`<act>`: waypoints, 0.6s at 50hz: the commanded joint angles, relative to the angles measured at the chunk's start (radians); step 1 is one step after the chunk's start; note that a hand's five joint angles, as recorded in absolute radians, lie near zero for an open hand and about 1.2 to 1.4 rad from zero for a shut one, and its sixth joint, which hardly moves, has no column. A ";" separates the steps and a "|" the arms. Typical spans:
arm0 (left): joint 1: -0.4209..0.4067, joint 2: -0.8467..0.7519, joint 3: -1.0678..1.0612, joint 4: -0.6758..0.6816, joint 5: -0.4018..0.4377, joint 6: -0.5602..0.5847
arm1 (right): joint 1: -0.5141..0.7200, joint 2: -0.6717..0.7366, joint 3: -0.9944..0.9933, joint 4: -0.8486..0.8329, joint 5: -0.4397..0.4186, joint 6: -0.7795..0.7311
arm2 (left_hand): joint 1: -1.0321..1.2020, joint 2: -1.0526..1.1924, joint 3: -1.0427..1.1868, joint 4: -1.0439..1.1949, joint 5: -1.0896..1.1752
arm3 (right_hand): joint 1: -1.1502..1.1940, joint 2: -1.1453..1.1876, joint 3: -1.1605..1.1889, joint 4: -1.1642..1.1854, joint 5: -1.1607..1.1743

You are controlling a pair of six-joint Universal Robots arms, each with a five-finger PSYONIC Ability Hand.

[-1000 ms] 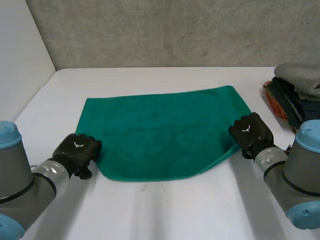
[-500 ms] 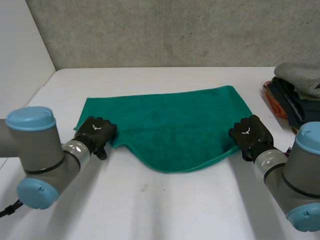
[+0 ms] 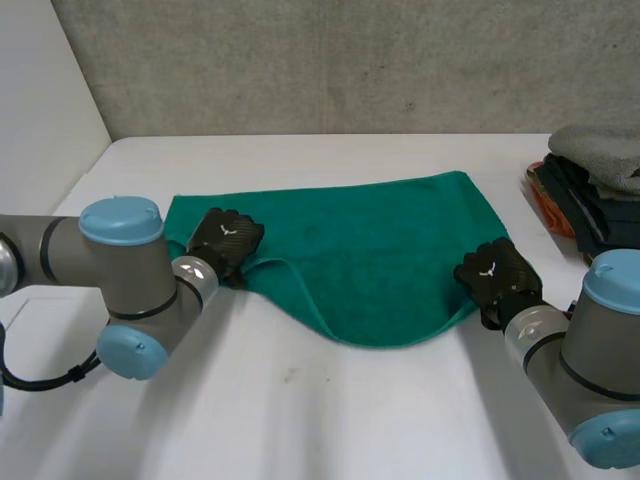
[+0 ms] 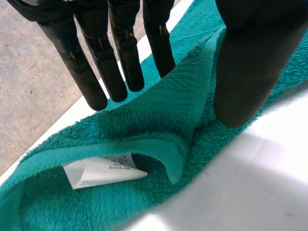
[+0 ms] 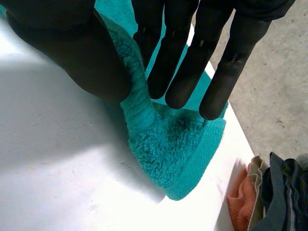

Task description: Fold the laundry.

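1st fold in hand. The green terry towel (image 3: pixel 370 270) lies mid white desk (image 3: pixel 350 420). The left hand (image 3: pixel 225 243) pinches its near-left corner btwn thumb & fingers, carried in over the cloth. The right hand (image 3: pixel 497 280) pinches the near-right corner, low. Next, prob.: take both corners to the far edge, level.

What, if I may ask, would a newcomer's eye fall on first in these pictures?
The green towel spread across the middle of the white table stands out. The left hand pinches its near-left corner, turned in over the cloth, and the right hand pinches its near-right corner. A pile of clothes lies at the table's right edge.
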 commanded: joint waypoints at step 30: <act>0.070 0.634 -0.290 -0.081 -0.099 0.033 | -0.071 -0.381 -0.167 0.374 0.001 -0.007 | 0.722 0.722 0.727 0.723 0.724 | 0.260 0.215 0.202 0.196 0.231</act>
